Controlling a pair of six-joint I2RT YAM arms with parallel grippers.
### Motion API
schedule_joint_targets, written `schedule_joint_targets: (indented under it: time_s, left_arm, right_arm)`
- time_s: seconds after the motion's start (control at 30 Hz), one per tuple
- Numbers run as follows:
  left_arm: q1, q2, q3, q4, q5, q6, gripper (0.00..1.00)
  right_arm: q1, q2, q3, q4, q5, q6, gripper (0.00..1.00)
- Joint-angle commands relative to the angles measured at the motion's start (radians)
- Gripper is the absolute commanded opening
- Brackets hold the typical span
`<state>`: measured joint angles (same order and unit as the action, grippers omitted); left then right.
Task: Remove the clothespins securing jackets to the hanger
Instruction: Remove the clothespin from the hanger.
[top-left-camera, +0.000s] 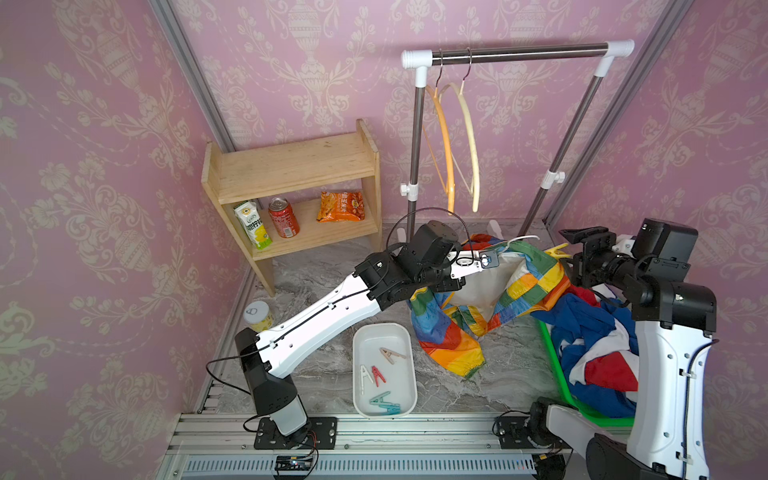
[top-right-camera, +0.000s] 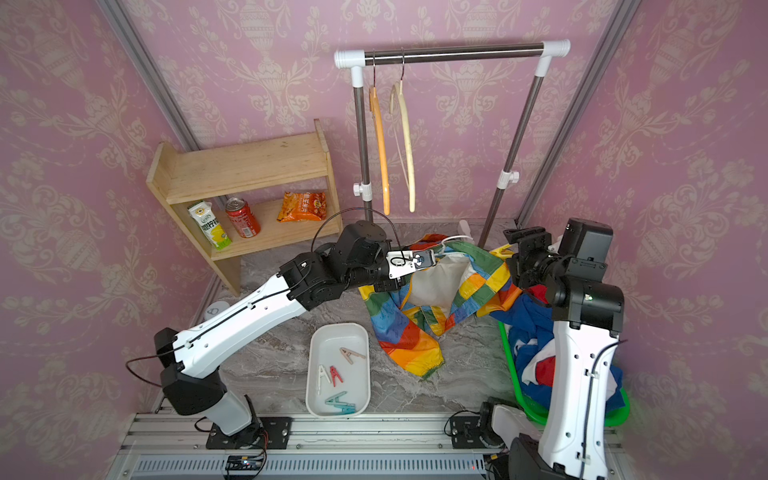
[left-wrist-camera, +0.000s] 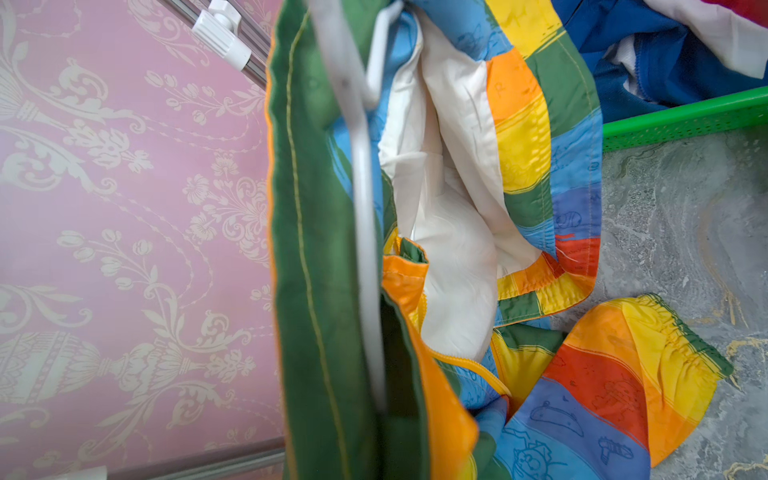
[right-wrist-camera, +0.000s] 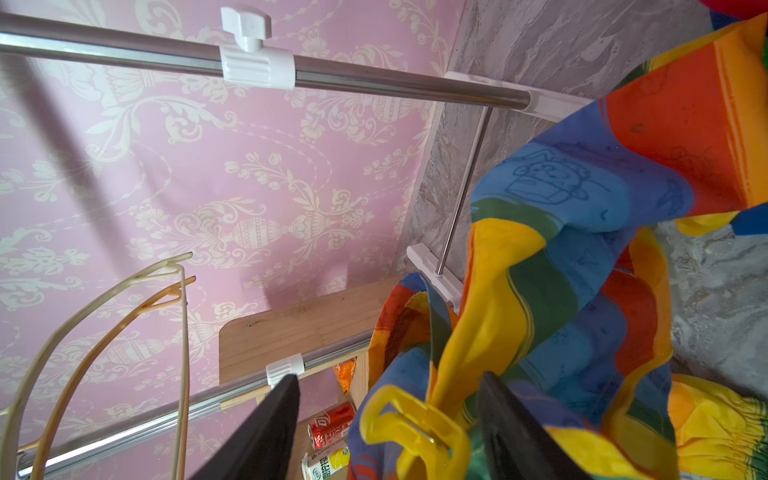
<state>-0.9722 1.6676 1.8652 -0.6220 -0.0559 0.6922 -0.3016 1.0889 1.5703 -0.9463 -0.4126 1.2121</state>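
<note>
The yellow pin (right-wrist-camera: 411, 432) bites a far corner of the rainbow jacket (right-wrist-camera: 582, 257), up off the table, near the rack (top-left-camera: 519, 52). It sits right between the two black fingers (right-wrist-camera: 266, 428) of the right gripper (right-wrist-camera: 388, 378). They stand wide apart and hold nothing.

The pin's long way runs from the cloth out toward that gripper, handles first as it looks (good for a squeeze, I think). The right arm is much nearer.

The left gripper (top-left-camera: 488, 261) is closed tight on the jacket's other side and holds it up, with a white hanger (left-wrist-camera: 365, 208) inside.

Below is a grey stone table (top-left-camera: 324, 266). Other pins (top-left-camera: 377, 375) lie in a white tray (top-left-camera: 399, 386). Pink walls stand all round.
</note>
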Motion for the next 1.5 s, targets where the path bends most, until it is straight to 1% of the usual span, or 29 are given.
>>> schedule_joint_targets:
  time_s: [0.0, 0.1, 0.27, 0.37, 0.5, 0.67, 0.77, 0.8, 1.07, 1.3, 1.37, 1.47]
  left_arm:
    - [-0.008, -0.031, 0.005, 0.067, -0.024, 0.024, 0.00]
    - [-0.008, -0.030, 0.006, 0.062, -0.023, 0.024, 0.00]
    - [-0.011, -0.025, 0.009, 0.062, -0.026, 0.025, 0.00]
    - [-0.011, -0.020, 0.014, 0.058, -0.024, 0.026, 0.00]
    - [-0.013, -0.009, 0.018, 0.053, -0.035, 0.032, 0.00]
    - [-0.015, -0.004, 0.023, 0.051, -0.038, 0.033, 0.00]
    - [-0.017, -0.001, 0.028, 0.050, -0.036, 0.030, 0.00]
    - [-0.017, -0.002, 0.029, 0.050, -0.032, 0.028, 0.00]
    - [-0.019, 0.022, 0.053, 0.032, -0.035, 0.024, 0.00]
    - [-0.019, 0.041, 0.087, 0.007, -0.034, 0.012, 0.00]
    - [-0.019, 0.046, 0.101, 0.003, -0.043, 0.004, 0.00]
    - [-0.019, 0.086, 0.163, -0.024, -0.071, -0.018, 0.00]
  right_arm:
    - [-0.012, -0.013, -0.022, 0.022, -0.007, 0.017, 0.67]
    - [-0.019, -0.016, -0.037, 0.035, -0.018, 0.020, 0.62]
    - [-0.022, -0.024, -0.063, 0.055, -0.017, 0.032, 0.44]
    - [-0.025, -0.024, -0.068, 0.059, -0.026, 0.033, 0.38]
    - [-0.031, -0.028, -0.073, 0.063, -0.032, 0.033, 0.26]
    - [-0.037, -0.034, -0.091, 0.067, -0.035, 0.034, 0.16]
    - [-0.042, -0.041, -0.102, 0.075, -0.035, 0.036, 0.02]
    - [-0.043, -0.041, -0.102, 0.078, -0.035, 0.034, 0.00]
    - [-0.062, -0.067, -0.084, 0.118, -0.018, 0.038, 0.00]
    - [-0.116, -0.069, 0.074, 0.089, 0.072, -0.026, 0.00]
    - [-0.123, -0.064, 0.105, 0.083, 0.076, -0.038, 0.00]
    - [-0.123, -0.074, 0.129, 0.076, 0.078, -0.077, 0.00]
